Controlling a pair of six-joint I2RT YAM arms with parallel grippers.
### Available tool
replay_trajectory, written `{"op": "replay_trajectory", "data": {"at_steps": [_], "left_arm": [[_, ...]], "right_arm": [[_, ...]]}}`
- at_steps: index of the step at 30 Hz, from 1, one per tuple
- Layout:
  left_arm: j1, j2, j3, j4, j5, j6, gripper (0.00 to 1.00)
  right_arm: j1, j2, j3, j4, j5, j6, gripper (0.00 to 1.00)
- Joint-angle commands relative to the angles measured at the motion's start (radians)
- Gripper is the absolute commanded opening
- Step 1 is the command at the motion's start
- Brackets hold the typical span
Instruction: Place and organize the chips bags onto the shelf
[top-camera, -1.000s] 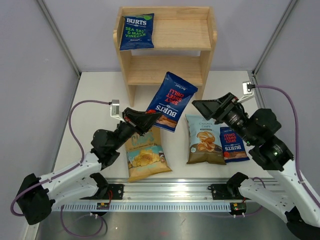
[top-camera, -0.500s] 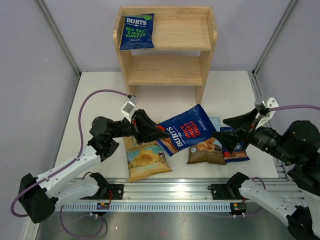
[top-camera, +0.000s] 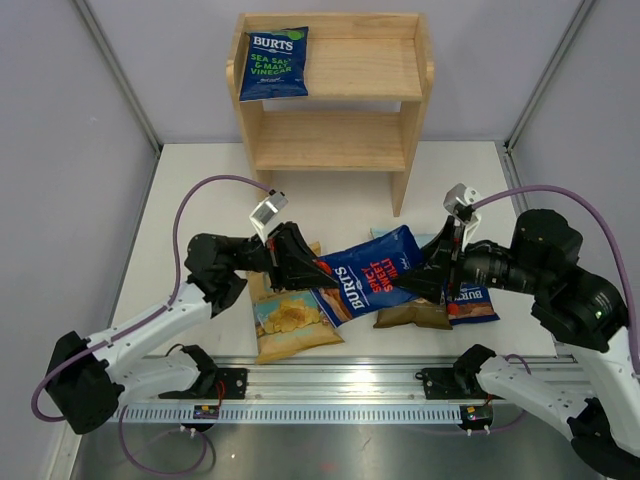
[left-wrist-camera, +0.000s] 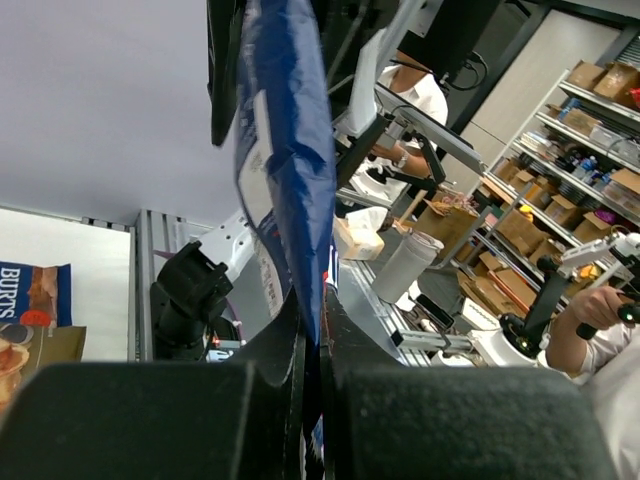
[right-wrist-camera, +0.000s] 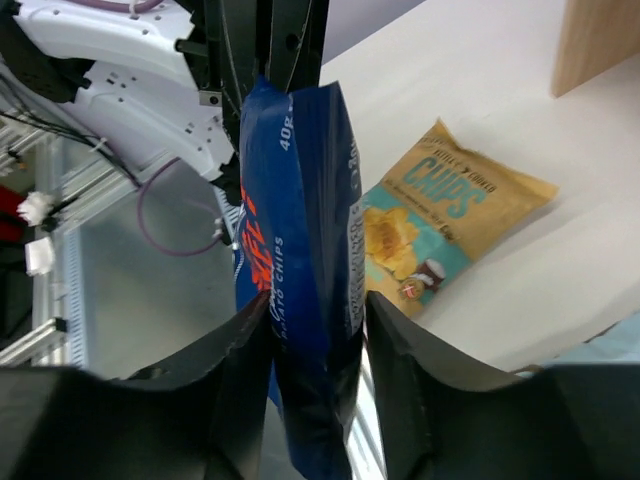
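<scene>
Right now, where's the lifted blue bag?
The lifted bag hangs mid-frame in the top view, left gripper clamping one end, right gripper around the other.

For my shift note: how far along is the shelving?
Done: sea-salt Burts bag on the shelf's top tier. In hand: a chilli Burts bag, gripped by the left pincer, its other end within the right pincer. Left: tan Chips bag, light-blue bag, third Burts bag.

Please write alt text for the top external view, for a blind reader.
A dark-blue Burts bag is held above the table between two arms: the left gripper clamps one end, the right gripper straddles the other. Three other bags lie below; another Burts bag sits atop the wooden shelf.
</scene>
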Motion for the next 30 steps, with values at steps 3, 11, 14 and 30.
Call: {"op": "replay_trajectory", "data": {"at_steps": [3, 11, 14, 30], "left_arm": [[-0.001, -0.005, 0.060, 0.042, 0.037, 0.000, 0.01], [0.002, -0.080, 0.080, -0.259, -0.214, 0.173, 0.51], [-0.033, -0.076, 0.029, -0.155, -0.309, 0.138, 0.64], [-0.079, -0.016, -0.057, 0.040, -0.225, 0.095, 0.35]], "right_arm": [[0.001, 0.012, -0.004, 0.072, -0.089, 0.045, 0.37], [0.001, -0.017, -0.010, 0.118, 0.049, 0.125, 0.07], [0.001, -0.020, -0.031, 0.187, 0.038, 0.176, 0.02], [0.001, 0.072, 0.107, 0.014, -0.005, 0.065, 0.04]]}}
